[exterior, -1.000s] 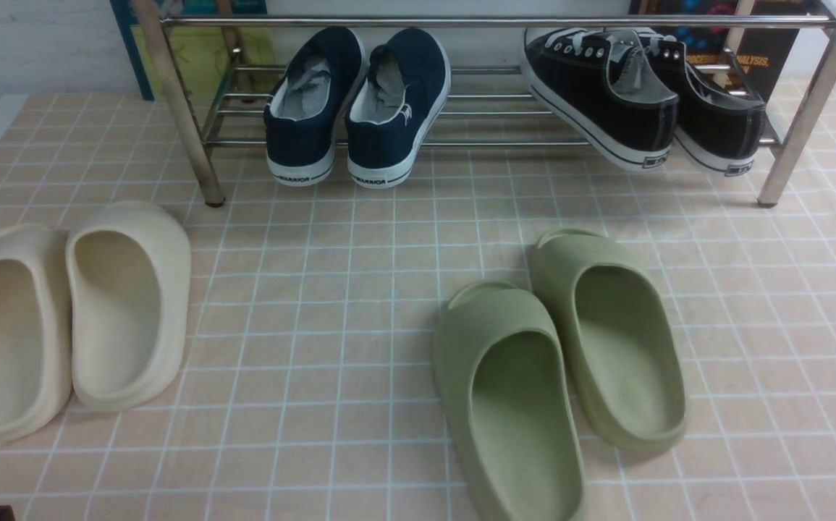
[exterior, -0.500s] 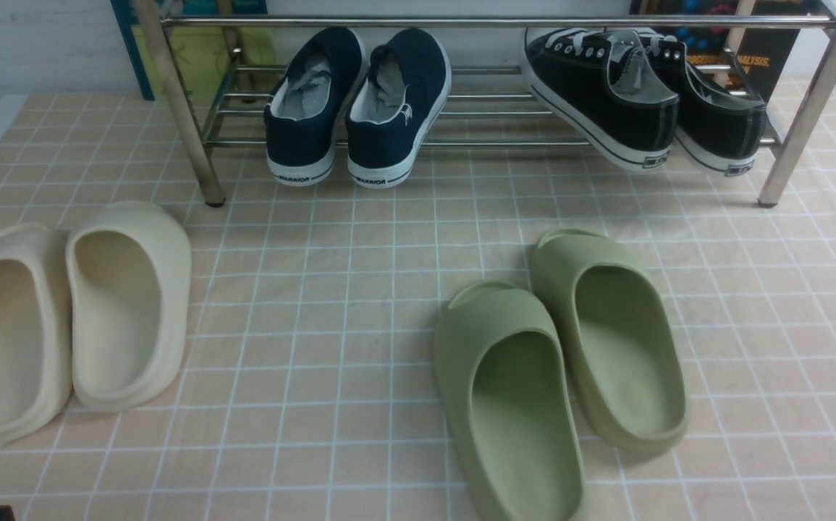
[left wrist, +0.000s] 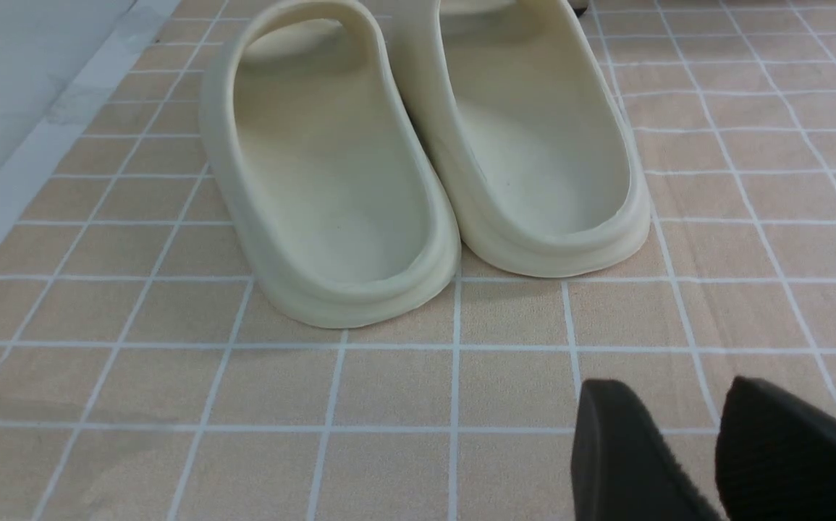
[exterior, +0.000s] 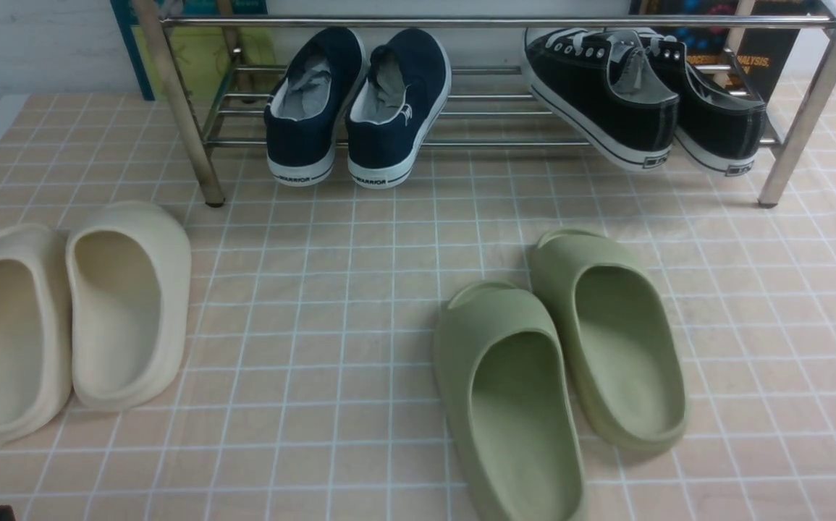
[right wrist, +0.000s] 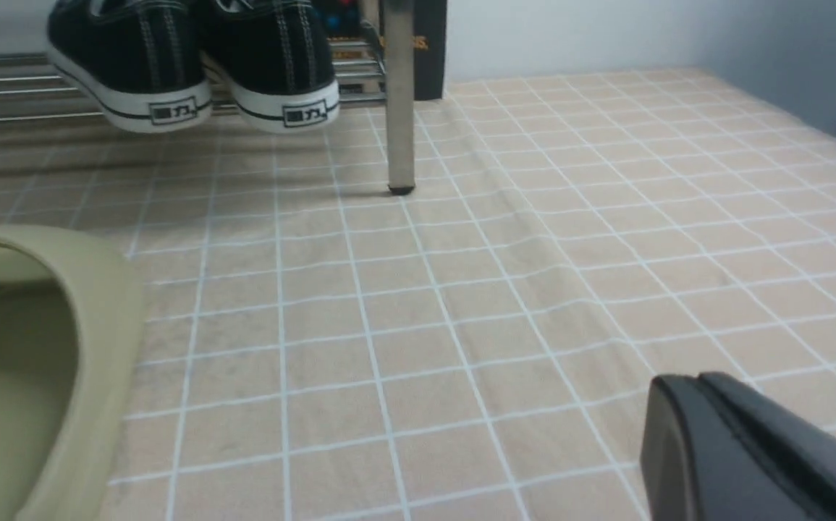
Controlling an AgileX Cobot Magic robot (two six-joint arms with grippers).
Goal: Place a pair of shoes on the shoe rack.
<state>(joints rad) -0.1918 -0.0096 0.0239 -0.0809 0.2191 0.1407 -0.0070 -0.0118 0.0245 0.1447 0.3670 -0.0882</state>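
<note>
Grippers come first. The right gripper (right wrist: pixel 707 412) has its two black fingers pressed tight together, with nothing between them. It hangs low over the tiled cloth (exterior: pixel 360 304), near the right edge of the scene. The left gripper (left wrist: pixel 685 441) shows two black fingers with a small gap between them and nothing in the gap (they look parted, not squeezed). It hangs low just on the near side of the cream slides (left wrist: pixel 425 159), which sit side by side and touching, on the left.

Next to the right gripper, a bit to the left, lies one of the olive-green slides (exterior: pixel 555 362). The two of them sit side by side in the middle right of the cloth, toes pointing far.

Farther away stands the shoe rack (exterior: pixel 461 22), made of shiny silver bars. The pair of shoes (exterior: pixel 642 94) is on its right end, black with white laces and white soles. They tilt, with the heels hanging low over the front bar. On the left part of the rack sit the navy slip-ons (exterior: pixel 356 108), heels toward us and close together.
</note>
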